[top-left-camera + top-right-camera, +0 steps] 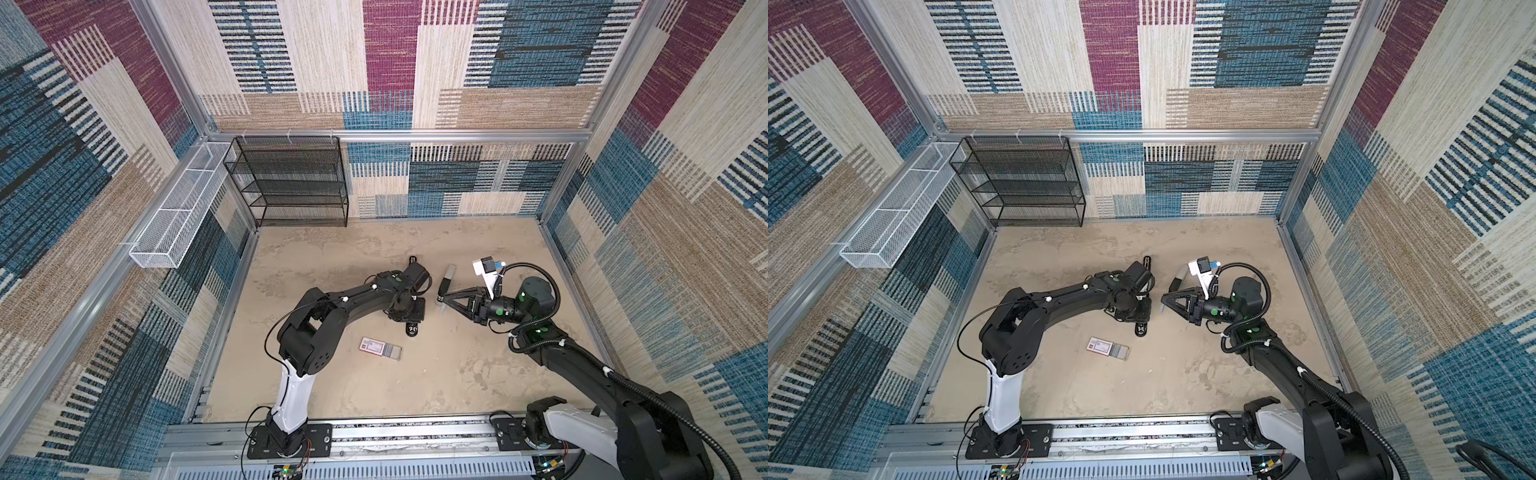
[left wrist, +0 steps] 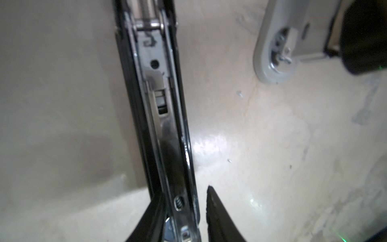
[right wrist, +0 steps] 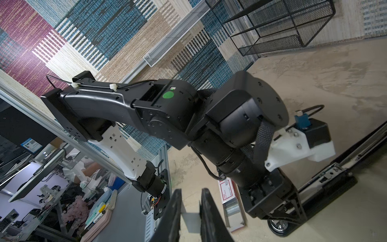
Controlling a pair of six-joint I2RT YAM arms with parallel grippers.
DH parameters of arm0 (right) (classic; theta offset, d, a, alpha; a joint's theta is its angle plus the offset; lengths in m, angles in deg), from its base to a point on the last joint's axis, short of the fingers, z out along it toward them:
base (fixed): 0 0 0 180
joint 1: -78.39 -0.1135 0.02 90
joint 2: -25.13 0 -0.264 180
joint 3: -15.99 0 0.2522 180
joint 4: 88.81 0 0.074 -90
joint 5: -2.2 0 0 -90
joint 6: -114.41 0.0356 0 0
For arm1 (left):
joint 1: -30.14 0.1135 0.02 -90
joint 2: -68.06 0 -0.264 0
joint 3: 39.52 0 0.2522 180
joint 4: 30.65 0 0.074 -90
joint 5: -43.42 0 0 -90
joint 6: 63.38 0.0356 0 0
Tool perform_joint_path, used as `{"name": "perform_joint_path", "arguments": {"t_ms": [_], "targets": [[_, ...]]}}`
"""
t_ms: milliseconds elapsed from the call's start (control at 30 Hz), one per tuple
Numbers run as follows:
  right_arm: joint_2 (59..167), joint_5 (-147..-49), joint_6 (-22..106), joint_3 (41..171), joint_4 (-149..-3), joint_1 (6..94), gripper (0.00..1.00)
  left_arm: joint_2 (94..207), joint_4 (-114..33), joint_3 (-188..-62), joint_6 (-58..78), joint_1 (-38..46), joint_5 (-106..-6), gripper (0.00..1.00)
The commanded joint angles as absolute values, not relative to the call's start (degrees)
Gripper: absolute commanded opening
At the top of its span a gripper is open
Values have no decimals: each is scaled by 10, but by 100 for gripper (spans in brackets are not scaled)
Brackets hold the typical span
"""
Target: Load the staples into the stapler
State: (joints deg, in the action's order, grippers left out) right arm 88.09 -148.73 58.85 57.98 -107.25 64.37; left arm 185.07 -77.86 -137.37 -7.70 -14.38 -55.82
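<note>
**Black stapler [image 2: 165, 125] open on the table [image 1: 332, 257]; strip of staples [image 1: 391, 352] held**

Left end effector [image 2: 184, 192] straddles the stapler with jaws parted, one finger [image 2: 215, 213] clear of its side. Right end effector [image 3: 191, 190] is clamped on a grey strip of staples just beside the stapler. The other staples lie in their box [image 1: 373, 345], near the stapler, apart from both end effectors.

Even, bright light; soft shadows.
Top views sharp, edges bowed; left wrist view blurry, glare on the table [image 2: 211, 146]; right wrist view crisp.
</note>
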Motion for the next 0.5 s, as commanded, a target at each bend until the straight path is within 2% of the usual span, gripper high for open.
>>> {"name": "perform_joint_path", "arguments": {"t_ms": [0, 267, 467], "targets": [[876, -1484, 581, 586, -1072, 649, 21, 1864, -807, -1379, -85, -149, -641, 35], [858, -1449, 573, 593, -1037, 665, 22, 1850, -674, -1335, -117, -150, -704, 35], [851, -1372, 552, 623, -966, 671, 22, 1766, -684, -1275, -110, -139, -644, 36]]}}
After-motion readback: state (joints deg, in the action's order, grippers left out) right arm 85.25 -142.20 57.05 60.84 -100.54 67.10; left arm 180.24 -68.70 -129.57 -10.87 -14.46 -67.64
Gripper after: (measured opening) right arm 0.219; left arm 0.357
